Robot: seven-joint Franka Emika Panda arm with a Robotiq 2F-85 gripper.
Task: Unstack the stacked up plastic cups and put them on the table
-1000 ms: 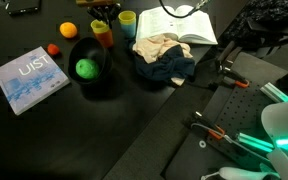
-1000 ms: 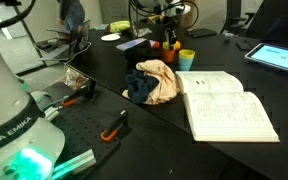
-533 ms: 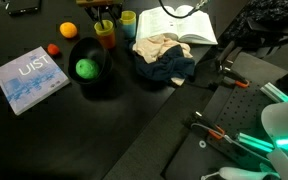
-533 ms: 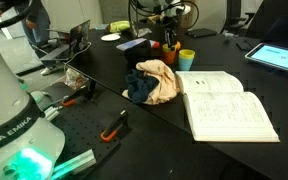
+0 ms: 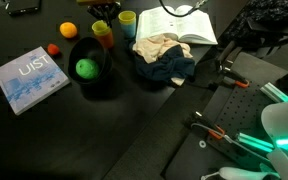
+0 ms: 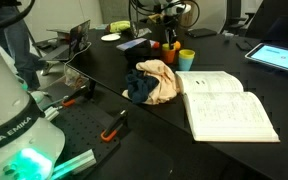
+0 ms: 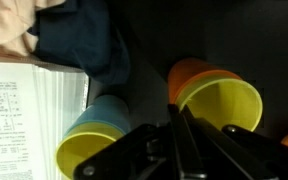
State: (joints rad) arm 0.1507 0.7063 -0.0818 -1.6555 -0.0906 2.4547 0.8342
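A yellow cup (image 7: 224,103) nests in an orange cup (image 7: 187,73); this stack shows in both exterior views (image 5: 103,34) (image 6: 170,46). Beside it a second stack has a yellow cup inside a blue cup (image 7: 96,128), also seen in both exterior views (image 5: 127,20) (image 6: 186,59). Both stacks are on the black table (image 5: 44,130). My gripper (image 7: 179,128) comes from above, its fingers pressed together at the near rim of the yellow cup in the orange one. In the exterior views the gripper (image 5: 104,12) (image 6: 167,22) sits right over that stack.
A black bowl (image 5: 96,82) holding a green ball (image 5: 86,68) is just in front of the cups. A round orange fruit (image 5: 68,30), a grey-blue book (image 5: 29,78), crumpled cloths (image 5: 164,57) and an open book (image 5: 180,26) surround them.
The orange-and-yellow stack and the gripper over it have shifted only very slightly; nothing else on the table moved.
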